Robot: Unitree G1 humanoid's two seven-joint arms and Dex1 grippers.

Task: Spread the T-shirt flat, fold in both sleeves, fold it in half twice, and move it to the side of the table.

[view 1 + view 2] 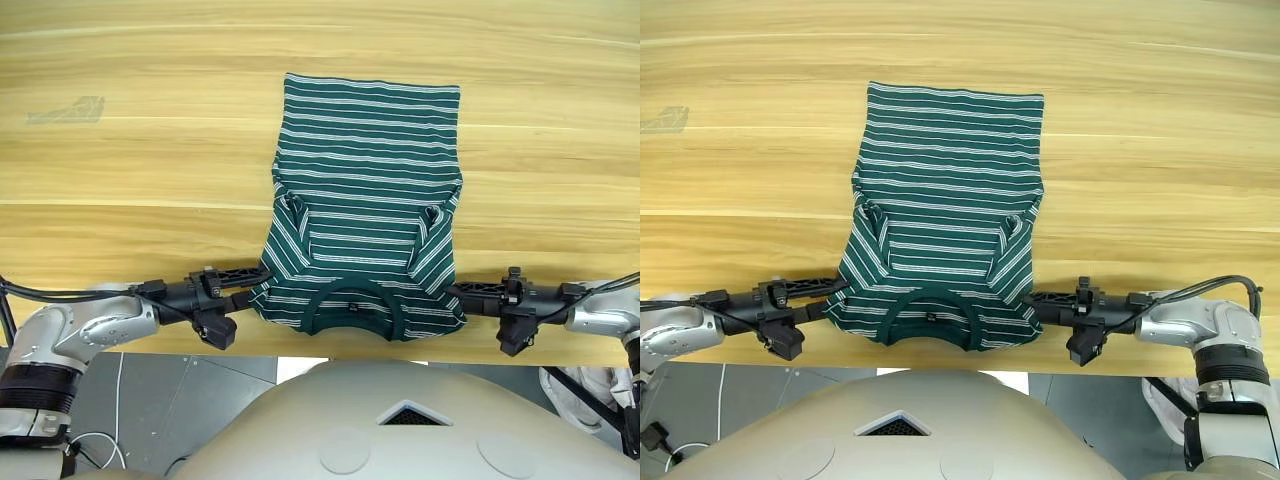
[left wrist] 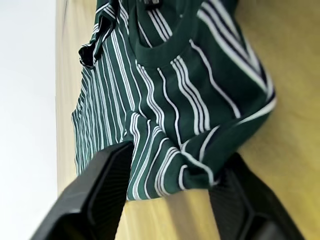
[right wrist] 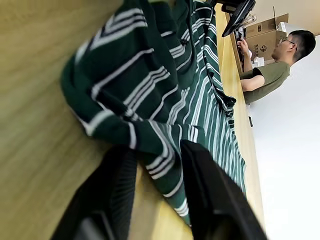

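The green T-shirt point(image 1: 365, 200) with white stripes lies on the wooden table point(image 1: 140, 200), both sleeves folded in over its body and its collar at the near edge. My left gripper point(image 1: 262, 280) sits at the near left shoulder corner. In the left wrist view its fingers point(image 2: 107, 185) stand open, one on each side of that corner point(image 2: 175, 170). My right gripper point(image 1: 452, 293) is at the near right shoulder corner. In the right wrist view it point(image 3: 157, 175) is closing on the bunched fabric point(image 3: 150, 145) there.
Bare wood stretches to the left, right and far side of the shirt. A faint grey patch point(image 1: 65, 110) marks the far left of the table. The table's front edge point(image 1: 120, 350) runs just under both grippers. Cardboard boxes point(image 3: 265, 35) stand in the room behind.
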